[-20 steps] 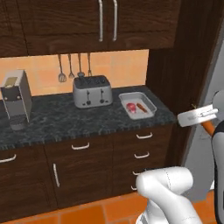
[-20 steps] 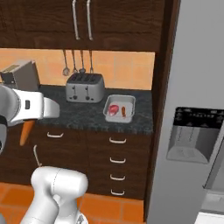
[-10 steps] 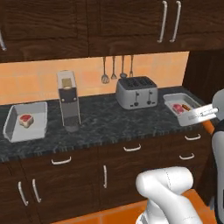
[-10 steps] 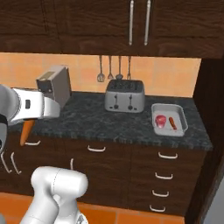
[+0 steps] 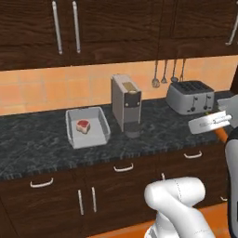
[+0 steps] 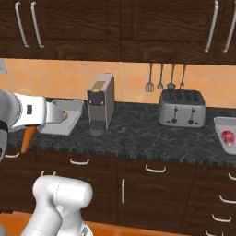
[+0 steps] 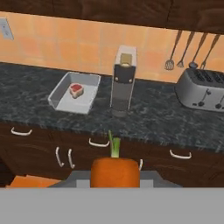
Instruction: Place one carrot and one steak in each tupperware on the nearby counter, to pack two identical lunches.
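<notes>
My gripper (image 5: 220, 131) is shut on a carrot (image 7: 115, 171), a thick orange stub that hangs below the hand (image 6: 26, 137), with a green stem. One tupperware (image 5: 87, 128) lies on the black counter (image 5: 42, 148) left of the coffee machine, ahead of the gripper and to its left. It holds a single red steak (image 5: 83, 125), which the hand view shows too (image 7: 76, 90). The other tupperware (image 6: 225, 132) is cut off at the right edge of the right base view, with a red steak (image 6: 228, 137) in it.
A tall grey coffee machine (image 5: 126, 103) stands just right of the near tray. A silver toaster (image 5: 190, 96) sits further right, under hanging utensils (image 5: 165, 74). Dark drawers with silver handles (image 5: 123, 167) run below the counter, and wall cabinets hang above it.
The base has driven left along the counter, so the whole scene slid right. The left tray and the coffee machine came to the middle. The carrot stays in the gripper.
</notes>
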